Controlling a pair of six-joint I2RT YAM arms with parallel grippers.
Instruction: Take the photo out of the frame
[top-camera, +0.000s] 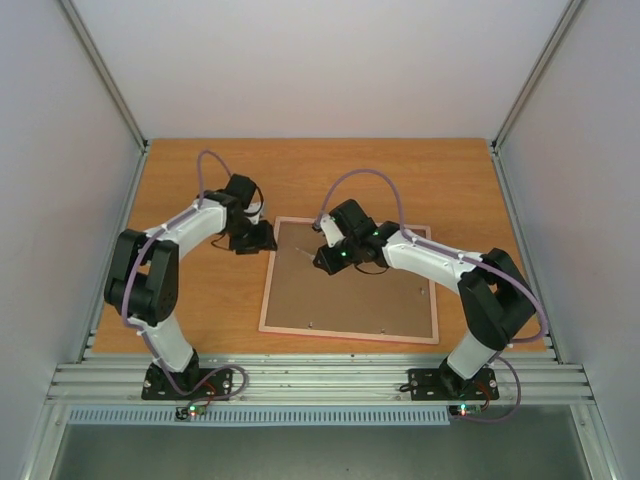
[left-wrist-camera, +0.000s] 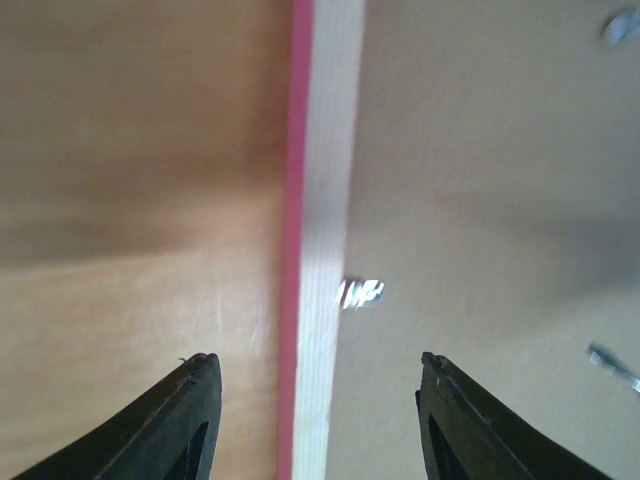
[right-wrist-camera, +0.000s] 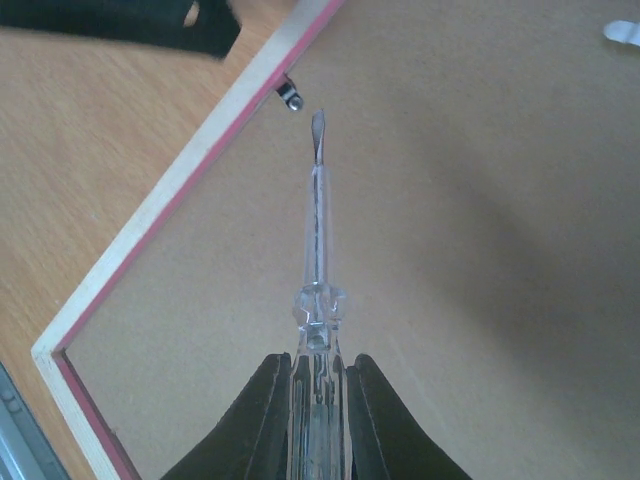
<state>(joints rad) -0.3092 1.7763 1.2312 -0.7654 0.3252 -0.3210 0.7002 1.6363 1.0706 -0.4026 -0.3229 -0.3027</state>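
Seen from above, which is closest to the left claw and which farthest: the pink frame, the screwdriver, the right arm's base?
From the left gripper:
1. frame, its left edge at the fingertips
2. screwdriver, to the right, over the frame's back
3. right arm's base, near-right table edge

Open table (top-camera: 400, 175) runs along the far side and left of the frame (top-camera: 350, 305), with room to pass there. At the frame's left rim the left gripper (left-wrist-camera: 318, 358) straddles the edge, jaws apart. Over the backing board, the right gripper (right-wrist-camera: 320, 362) and its screwdriver (right-wrist-camera: 318, 230) crowd the metal tab (right-wrist-camera: 289, 97).
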